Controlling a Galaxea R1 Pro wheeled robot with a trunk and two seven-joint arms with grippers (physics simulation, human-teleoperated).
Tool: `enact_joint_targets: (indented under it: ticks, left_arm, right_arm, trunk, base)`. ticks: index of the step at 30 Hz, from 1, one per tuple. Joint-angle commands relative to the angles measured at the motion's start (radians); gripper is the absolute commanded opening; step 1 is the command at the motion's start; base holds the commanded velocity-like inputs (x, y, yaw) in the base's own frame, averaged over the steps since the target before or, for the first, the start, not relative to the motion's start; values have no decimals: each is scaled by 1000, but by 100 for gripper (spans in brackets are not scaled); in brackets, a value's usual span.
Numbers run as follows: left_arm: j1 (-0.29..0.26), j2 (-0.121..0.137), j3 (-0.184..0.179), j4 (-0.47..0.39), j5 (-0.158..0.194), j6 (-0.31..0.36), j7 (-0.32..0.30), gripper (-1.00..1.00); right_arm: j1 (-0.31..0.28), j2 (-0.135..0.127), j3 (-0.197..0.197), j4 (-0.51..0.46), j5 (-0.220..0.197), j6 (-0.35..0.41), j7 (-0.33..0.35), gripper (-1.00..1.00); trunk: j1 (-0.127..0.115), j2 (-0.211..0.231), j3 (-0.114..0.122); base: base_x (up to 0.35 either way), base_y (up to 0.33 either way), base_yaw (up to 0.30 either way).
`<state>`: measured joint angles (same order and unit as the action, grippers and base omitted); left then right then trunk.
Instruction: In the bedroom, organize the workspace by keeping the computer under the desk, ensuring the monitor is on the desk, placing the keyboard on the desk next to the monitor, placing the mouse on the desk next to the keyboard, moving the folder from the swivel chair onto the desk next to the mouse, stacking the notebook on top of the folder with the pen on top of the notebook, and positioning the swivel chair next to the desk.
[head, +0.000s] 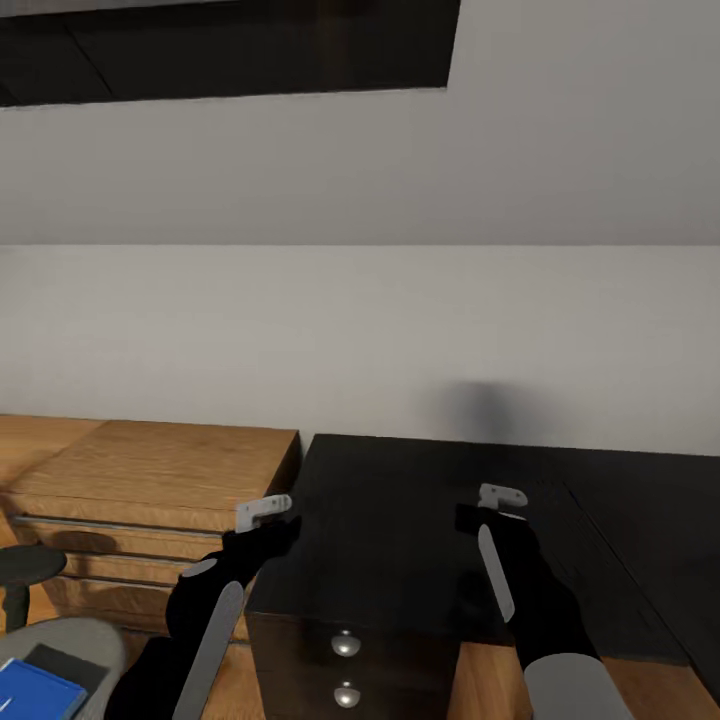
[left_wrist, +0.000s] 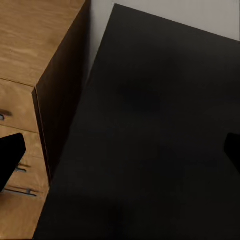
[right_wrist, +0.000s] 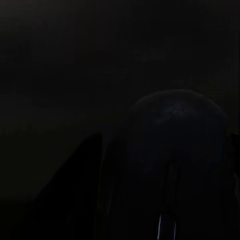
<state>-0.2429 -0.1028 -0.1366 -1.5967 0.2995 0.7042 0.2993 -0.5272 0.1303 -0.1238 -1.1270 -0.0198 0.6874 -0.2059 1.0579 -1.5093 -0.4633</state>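
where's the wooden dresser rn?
Head view, lower left: the wooden dresser stands against the wall, beside the black cabinet, near the left gripper.

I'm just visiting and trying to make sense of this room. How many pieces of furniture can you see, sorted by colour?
Black: 1, the black cabinet with two round knobs.
Light wood: 2, the wooden dresser beside it and another wooden piece to the dresser's left.
Grey: 1, the swivel chair at lower left, with a blue folder on it.
Total: 4
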Motion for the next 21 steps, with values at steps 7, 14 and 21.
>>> enact_joint_targets:
  ticks: [7, 14, 21]
  left_arm:
    - [-1, 0, 18, -2, 11, 3, 9, 100]
    - [-1, 0, 27, -2, 12, 3, 9, 100]
    - [-1, -1, 28, -2, 12, 3, 9, 100]
  right_arm:
    - [-1, 3, 15, 19, -3, 4, 1, -100]
    - [-1, 4, 29, 33, -3, 3, 6, -100]
    - [-1, 6, 42, 59, -3, 3, 8, -100]
  trunk:
    - [0, -1, -1]
    - [0, -1, -1]
    - [0, -1, -1]
  base:
    - [0, 183, 274]
    - [0, 161, 274]
    - [0, 14, 274]
